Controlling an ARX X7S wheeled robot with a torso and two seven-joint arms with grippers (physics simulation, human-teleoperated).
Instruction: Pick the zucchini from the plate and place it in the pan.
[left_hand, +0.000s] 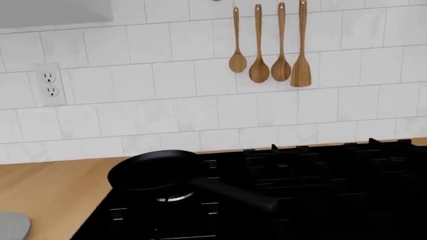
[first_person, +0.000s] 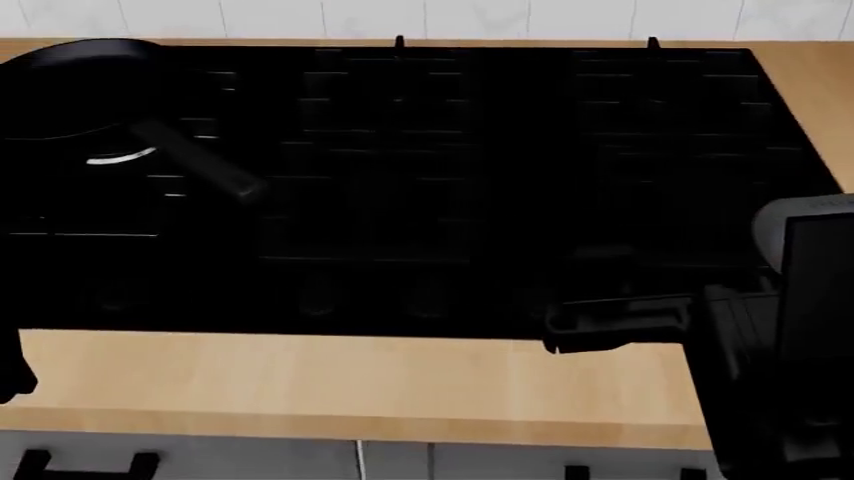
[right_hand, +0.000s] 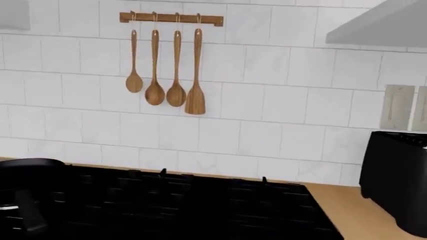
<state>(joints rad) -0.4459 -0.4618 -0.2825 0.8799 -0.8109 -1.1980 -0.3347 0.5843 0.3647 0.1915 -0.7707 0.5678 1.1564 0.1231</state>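
Observation:
The black round pan (first_person: 74, 85) sits on the far left burner of the stove, its long handle (first_person: 198, 160) pointing toward the stove's middle. It also shows in the left wrist view (left_hand: 155, 169) and at the edge of the right wrist view (right_hand: 30, 170). A light grey rounded corner of the plate (left_hand: 12, 225) lies on the wooden counter beside the stove. The zucchini is out of view. My right gripper (first_person: 607, 325) hangs over the stove's front edge, dark against it. Only a dark bit of my left arm (first_person: 11, 375) shows.
The black stove (first_person: 454, 180) with raised grates fills the counter's middle. Wooden counter (first_person: 347, 385) runs along the front. Wooden utensils (left_hand: 270, 50) hang on the tiled wall. A wall outlet (left_hand: 49, 84) is on the left. A black toaster (right_hand: 400, 180) stands at the right.

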